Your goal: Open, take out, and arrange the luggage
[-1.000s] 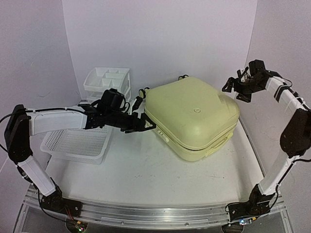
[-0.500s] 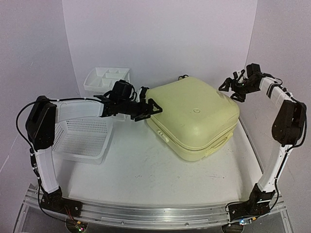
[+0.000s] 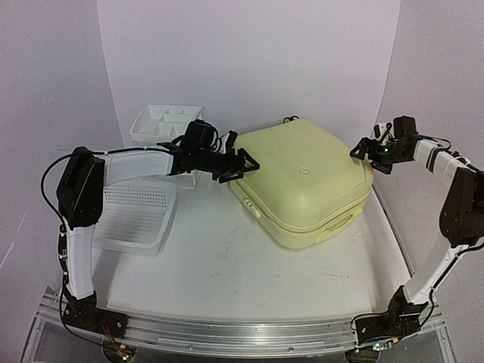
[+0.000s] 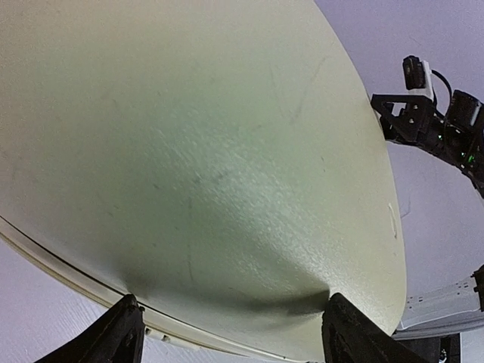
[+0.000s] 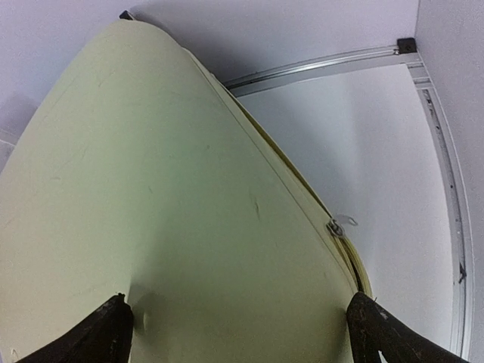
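Observation:
The luggage [image 3: 302, 181], a pale yellow hard-shell suitcase, lies flat and closed on the table, right of centre. My left gripper [image 3: 240, 165] hovers open at its left corner; in the left wrist view the gripper [image 4: 231, 336] has its fingers spread wide over the shell [image 4: 197, 151]. My right gripper [image 3: 370, 153] stands open at the far right corner. In the right wrist view that gripper [image 5: 242, 333] straddles the lid [image 5: 151, 197], and a metal zipper pull [image 5: 337, 226] sits on the seam. Neither gripper holds anything.
A white mesh basket [image 3: 128, 215] sits on the left of the table under my left arm. A white drawer unit [image 3: 168, 125] stands behind it by the back wall. An aluminium rail [image 3: 227, 333] runs along the near edge.
My left arm has swung right and back, bringing its gripper from beside the luggage up to its left corner. My right gripper has come down to the lid's far right corner.

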You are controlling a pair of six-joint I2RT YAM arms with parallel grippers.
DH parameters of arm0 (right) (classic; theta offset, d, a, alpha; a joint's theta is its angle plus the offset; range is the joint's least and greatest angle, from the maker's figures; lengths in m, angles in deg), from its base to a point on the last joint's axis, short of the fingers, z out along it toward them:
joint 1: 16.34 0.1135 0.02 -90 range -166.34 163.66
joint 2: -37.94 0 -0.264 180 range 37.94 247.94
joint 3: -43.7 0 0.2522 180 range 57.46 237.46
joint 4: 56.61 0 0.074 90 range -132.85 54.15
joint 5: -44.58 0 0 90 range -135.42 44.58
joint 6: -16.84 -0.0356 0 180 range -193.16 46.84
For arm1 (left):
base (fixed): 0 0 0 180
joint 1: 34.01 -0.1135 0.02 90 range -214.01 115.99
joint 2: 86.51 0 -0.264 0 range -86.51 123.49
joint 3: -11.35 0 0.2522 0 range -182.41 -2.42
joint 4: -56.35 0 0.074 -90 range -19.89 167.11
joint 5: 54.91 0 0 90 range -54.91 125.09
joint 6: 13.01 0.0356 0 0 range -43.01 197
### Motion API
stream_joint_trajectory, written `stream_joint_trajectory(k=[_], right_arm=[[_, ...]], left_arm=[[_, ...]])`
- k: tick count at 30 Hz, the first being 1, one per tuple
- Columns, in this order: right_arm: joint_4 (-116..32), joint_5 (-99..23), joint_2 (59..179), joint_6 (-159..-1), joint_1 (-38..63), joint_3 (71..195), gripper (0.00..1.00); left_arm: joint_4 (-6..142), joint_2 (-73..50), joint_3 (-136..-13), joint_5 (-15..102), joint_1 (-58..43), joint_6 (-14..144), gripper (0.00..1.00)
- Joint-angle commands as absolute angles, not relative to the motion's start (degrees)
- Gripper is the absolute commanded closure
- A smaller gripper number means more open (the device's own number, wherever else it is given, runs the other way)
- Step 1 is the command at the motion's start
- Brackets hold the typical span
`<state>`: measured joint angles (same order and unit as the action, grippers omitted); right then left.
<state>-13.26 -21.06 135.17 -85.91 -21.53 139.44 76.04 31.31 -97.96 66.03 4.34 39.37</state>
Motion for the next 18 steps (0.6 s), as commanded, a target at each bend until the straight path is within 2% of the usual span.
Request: stream_joint_trajectory(k=[1,6,12,18], right_arm=[[2.0,-15.6,130.0,-86.3,-18.7,130.1,0.03],[2.5,-16.2,123.1,-86.8,-18.6,123.8,0.03],[5.9,-24.8,112.1,-89.1,-18.7,119.4,0.02],[5.4,-21.6,103.1,-98.2,-18.7,119.7,0.02]], left_arm=[[71.6,33.8,-98.9,64.8,11.7,41.5,0.20],[71.6,31.8,-96.2,64.8,17.2,41.9,0.20],[71.6,30.4,-96.0,69.1,22.4,45.3,0.20],[73.4,21.1,-92.3,70.6,17.1,57.2,0.19]])
